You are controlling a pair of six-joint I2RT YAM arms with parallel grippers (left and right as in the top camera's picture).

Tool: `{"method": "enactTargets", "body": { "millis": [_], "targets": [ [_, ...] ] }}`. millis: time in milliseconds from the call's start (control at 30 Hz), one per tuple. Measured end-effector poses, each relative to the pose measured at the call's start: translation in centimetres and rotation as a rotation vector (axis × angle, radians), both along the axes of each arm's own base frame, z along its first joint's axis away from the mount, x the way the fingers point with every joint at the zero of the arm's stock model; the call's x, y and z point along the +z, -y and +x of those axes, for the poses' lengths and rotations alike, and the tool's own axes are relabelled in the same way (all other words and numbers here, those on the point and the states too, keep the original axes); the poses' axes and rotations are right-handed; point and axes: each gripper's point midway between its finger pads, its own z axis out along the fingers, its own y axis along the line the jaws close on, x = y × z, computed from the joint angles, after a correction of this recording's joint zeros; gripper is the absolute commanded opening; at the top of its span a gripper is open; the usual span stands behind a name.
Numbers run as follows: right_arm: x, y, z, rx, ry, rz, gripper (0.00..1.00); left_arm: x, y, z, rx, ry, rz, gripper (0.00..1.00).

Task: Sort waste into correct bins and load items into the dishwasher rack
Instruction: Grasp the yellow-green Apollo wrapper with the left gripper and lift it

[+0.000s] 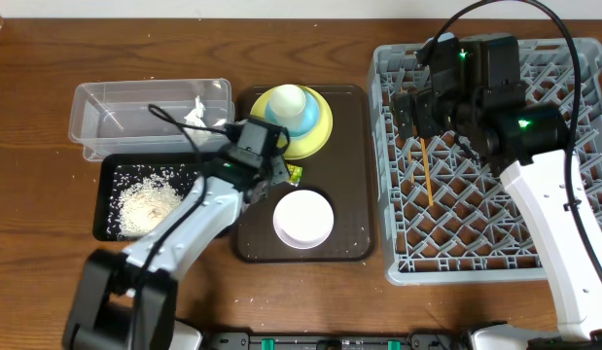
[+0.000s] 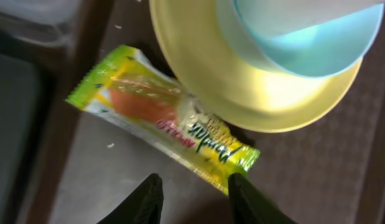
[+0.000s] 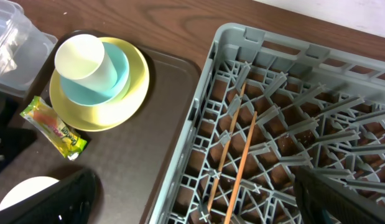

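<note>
My left gripper (image 2: 195, 190) hung empty, jaws part-open, just short of the snack wrapper (image 2: 158, 118) lying against the yellow plate (image 2: 254, 102) on the brown tray (image 2: 323, 180); I reckoned I should straddle it squarely before pinching.

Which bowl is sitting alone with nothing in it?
The white bowl, by itself on the brown tray; the light blue bowl sits on the yellow plate, holding the white cup.
</note>
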Motion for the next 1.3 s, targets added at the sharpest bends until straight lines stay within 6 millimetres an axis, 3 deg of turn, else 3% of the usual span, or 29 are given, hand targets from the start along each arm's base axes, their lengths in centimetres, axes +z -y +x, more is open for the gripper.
{"method": "enactTargets", "body": {
  "millis": [367, 733, 867, 1300],
  "targets": [
    [0.0, 0.0, 0.0, 0.0, 0.0, 0.0, 0.99, -4.2, 0.5, 0.7, 0.037, -0.046, 0.03, 0.46],
    [0.0, 0.0, 0.0, 0.0, 0.0, 0.0, 0.99, -4.7, 0.3, 0.6, 0.047, -0.057, 0.039, 0.47],
    [0.0, 0.0, 0.0, 0.0, 0.0, 0.0, 0.99, -4.8, 0.3, 0.4, 0.047, -0.065, 0.043, 0.57],
    [0.0, 0.0, 0.0, 0.0, 0.0, 0.0, 0.99, -4.8, 0.3, 0.4, 0.048, -0.064, 0.042, 0.56]
  ]
}}
